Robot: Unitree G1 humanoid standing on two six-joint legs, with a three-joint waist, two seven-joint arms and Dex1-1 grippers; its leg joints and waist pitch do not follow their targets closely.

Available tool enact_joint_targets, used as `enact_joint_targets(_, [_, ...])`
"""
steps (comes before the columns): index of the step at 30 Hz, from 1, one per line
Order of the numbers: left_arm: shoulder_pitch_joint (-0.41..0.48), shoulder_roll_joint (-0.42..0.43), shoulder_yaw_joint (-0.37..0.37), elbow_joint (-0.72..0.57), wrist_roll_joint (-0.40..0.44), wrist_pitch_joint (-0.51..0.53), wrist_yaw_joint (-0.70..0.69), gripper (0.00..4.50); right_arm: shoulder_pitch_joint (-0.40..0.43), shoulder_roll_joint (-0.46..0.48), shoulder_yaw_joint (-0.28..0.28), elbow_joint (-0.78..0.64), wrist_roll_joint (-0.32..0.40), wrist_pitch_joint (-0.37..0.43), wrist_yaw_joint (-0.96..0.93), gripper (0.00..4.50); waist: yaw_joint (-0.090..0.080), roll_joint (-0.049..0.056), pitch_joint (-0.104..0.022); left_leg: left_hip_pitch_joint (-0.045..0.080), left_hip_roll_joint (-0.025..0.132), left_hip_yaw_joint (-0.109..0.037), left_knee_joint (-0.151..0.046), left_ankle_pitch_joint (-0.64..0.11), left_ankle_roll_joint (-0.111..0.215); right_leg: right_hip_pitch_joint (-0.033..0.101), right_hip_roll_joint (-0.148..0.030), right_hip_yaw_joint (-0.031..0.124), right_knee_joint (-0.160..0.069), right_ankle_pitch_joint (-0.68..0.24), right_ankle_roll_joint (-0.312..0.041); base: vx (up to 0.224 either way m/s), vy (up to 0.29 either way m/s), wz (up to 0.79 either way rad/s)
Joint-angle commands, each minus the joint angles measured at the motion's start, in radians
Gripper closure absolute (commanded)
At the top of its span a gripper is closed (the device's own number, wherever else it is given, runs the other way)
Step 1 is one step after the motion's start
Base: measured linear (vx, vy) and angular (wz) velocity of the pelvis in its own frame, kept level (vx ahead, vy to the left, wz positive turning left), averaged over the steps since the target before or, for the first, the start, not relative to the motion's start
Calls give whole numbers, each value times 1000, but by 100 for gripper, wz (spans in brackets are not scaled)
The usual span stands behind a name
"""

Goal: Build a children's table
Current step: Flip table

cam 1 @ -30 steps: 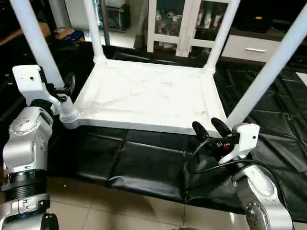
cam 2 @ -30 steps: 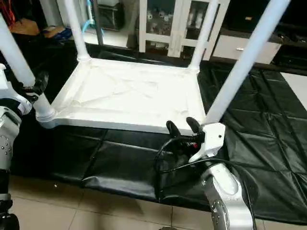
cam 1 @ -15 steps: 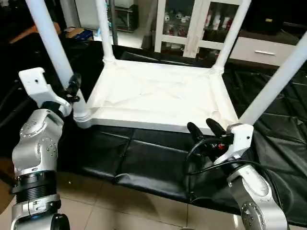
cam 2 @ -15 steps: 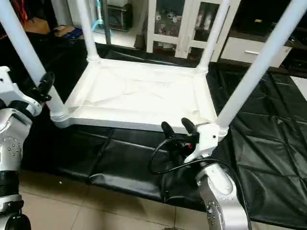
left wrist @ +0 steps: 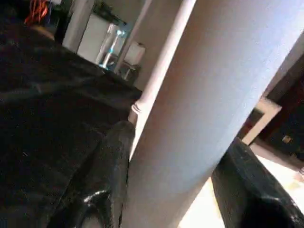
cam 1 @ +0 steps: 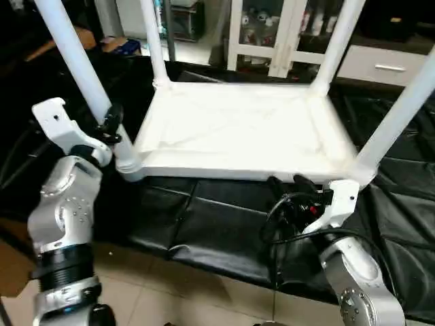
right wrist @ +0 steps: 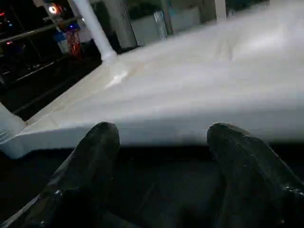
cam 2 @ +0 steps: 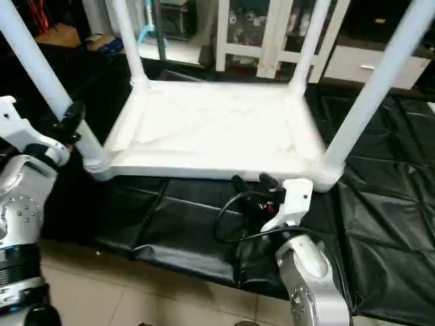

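Tiles [cam 1: 136, 299] nearest, then a black mat [cam 1: 217, 231] running far under the work.

Right gripper [cam 1: 292, 185] sits low at the near right, fingers spread with nothing between them, tips pointing at the near edge of the top [cam 1: 238, 132] and just short of it; whether they touch it I can't tell. Right wrist view shows the same: two black fingertips [right wrist: 95, 142] apart, white rim right ahead, mat below. Black cable [cam 1: 285, 217] loops beside the wrist.

Left gripper [cam 1: 109, 125] at the near left, fingers either side of the near-left leg [cam 1: 78, 61] just above its socket [cam 1: 128, 163], closed onto the tube. Left wrist view: leg runs up between both black fingers [left wrist: 107, 175], each pressed against its side.

Table is upside down on the mat, centre of scene, ribbed underside up. All four legs stand in the corner sockets and rise out of view: near-left, near-right leg [cam 1: 397, 112], far-left leg [cam 1: 155, 44], far-right leg [cam 1: 336, 41]. Near-right corner lies just beyond the right wrist bracket [cam 1: 340, 197].

Far: white cabinet [cam 1: 272, 34] with glass doors and shelves of small items behind the table, white drawer unit [cam 1: 387, 64] to its right, clutter on the floor far left.
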Motion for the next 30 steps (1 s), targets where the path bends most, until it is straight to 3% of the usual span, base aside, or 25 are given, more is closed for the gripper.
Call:
enact_joint_targets(1, [-37, -75, 33, -5, -201, 23, -6, 232, 7, 0, -3, 3, 22, 25, -1, 110, -4, -10, -54, 6, 99, -35, -105, -42, 88, 40, -56, 32, -50, -131, -274, 0, 0, 0])
enact_joint_targets(5, [-28, -121, 22, -35, -227, 23, -18, 232, 5, 23, -18, 1, 86, 62, 2, 110, -2, -10, -59, 9, 99, -35, -102, -22, 98, 34, -52, 30, -49, -118, -266, 0, 0, 0])
enact_joint_targets(8, [-9, -138, -4, -59, -203, 34, -33, 232, -21, 66, -71, -1, 188, 92, -14, 83, -2, -9, -61, 0, 100, -37, -100, 31, 131, 37, -55, 29, -43, -77, -267, 0, 0, 0])
enact_joint_targets(9, [-9, -138, -4, -59, -203, 34, -33, 232, -21, 66, -71, -1, 188, 92, -14, 76, -3, -10, -60, -1, 101, -39, -101, 32, 133, 37, -53, 27, -44, -84, -262, 0, 0, 0])
enact_joint_targets(12, [3, -168, -22, -76, -201, 42, -18, 232, -79, 96, -116, -2, 289, 122, -11, 43, -4, -13, -64, -1, 99, -39, -96, 72, 143, 39, -53, 25, -39, -56, -253, 0, 0, 0])
enact_joint_targets(17, [5, -202, -25, -87, -217, 43, 15, 232, -117, 110, -126, -6, 313, 103, -14, 24, -3, -17, -66, -5, 96, -35, -88, 133, 166, 40, -55, 24, -34, -27, -256, 0, 0, 0])
enact_joint_targets(18, [5, -222, -27, -90, -222, 36, 30, 232, -138, 120, -140, 0, 313, 86, -40, 0, -4, -22, -66, -6, 96, -34, -88, 130, 169, 40, -56, 24, -37, -44, -258, 0, 0, 0])
enact_joint_targets(20, [7, -234, -28, -94, -227, 33, 37, 232, -151, 129, -156, 9, 314, 83, -71, 0, -4, -21, -65, -4, 96, -33, -89, 113, 165, 37, -54, 24, -40, -71, -256, 0, 0, 0])
enact_joint_targets(21, [11, -250, -32, -102, -231, 31, 46, 232, -173, 146, -188, 27, 318, 81, -129, 0, -6, -28, -63, -6, 97, -32, -91, 91, 159, 38, -55, 25, -44, -103, -249, 0, 0, 0])
enact_joint_targets(23, [13, -267, -26, -108, -242, 29, 61, 232, -187, 167, -228, 39, 365, 90, -174, 0, -4, -29, -63, -2, 95, -30, -92, 59, 144, 36, -54, 25, -48, -144, -238, 0, 0, 0])
enact_joint_targets(24, [14, -272, -25, -110, -248, 27, 66, 232, -190, 174, -244, 45, 382, 93, -189, 0, -3, -25, -63, 2, 95, -29, -92, 55, 140, 32, -50, 25, -48, -139, -234, 0, 0, 0])
enact_joint_targets(26, [15, -272, -26, -111, -252, 26, 67, 232, -191, 173, -248, 46, 382, 94, -191, 0, -3, -26, -66, -3, 94, -28, -91, 76, 143, 35, -48, 22, -43, -109, -225, 0, 0, 0])
enact_joint_targets(30, [25, -282, -30, -122, -257, 35, 69, 232, -214, 156, -272, 65, 366, 85, -202, 0, -3, -28, -70, -5, 92, -27, -83, 156, 178, 35, -47, 20, -35, -40, -229, 0, 0, 0])
